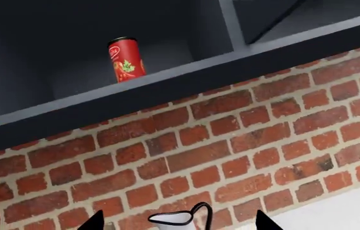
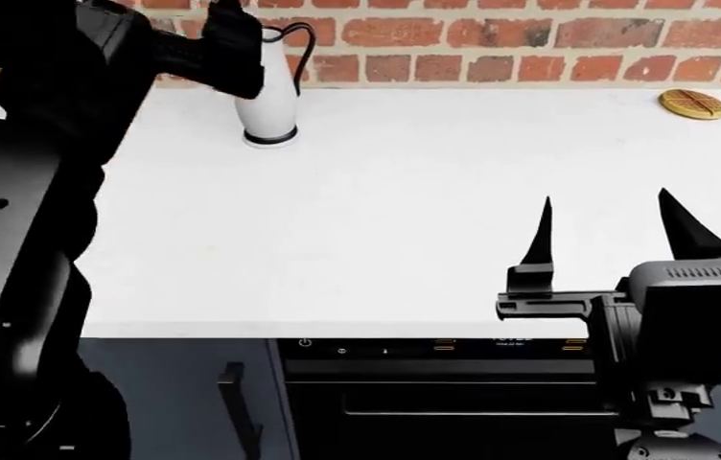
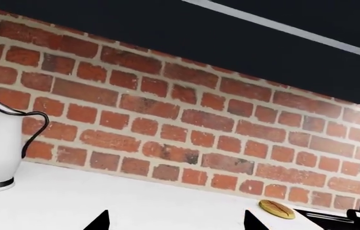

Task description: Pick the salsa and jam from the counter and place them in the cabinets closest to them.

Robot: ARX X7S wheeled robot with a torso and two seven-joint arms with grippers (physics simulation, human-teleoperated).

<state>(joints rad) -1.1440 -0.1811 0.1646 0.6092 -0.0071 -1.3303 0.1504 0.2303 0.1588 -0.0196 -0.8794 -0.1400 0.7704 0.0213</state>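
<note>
can (image 1: 126, 60) shelved, upper left, likely one item done | other item unseen | left gripper (image 1: 178, 221) empty, spread | right gripper (image 2: 606, 235) empty, spread

One red can (image 1: 126, 60) on the open cabinet shelf (image 1: 167, 81); one white pitcher (image 2: 267, 91) and one round waffle (image 2: 693, 103) on the table (image 2: 399, 211); two grippers, left (image 2: 226, 43) and right (image 2: 604, 230).

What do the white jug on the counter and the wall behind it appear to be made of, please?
The jug looks like glazed ceramic or enamel: smooth white body, soft sheen, thin dark rim and handle. The render leaves that open. The wall looks like matte red brick with pale mortar joints and mottled, uneven faces.
</note>
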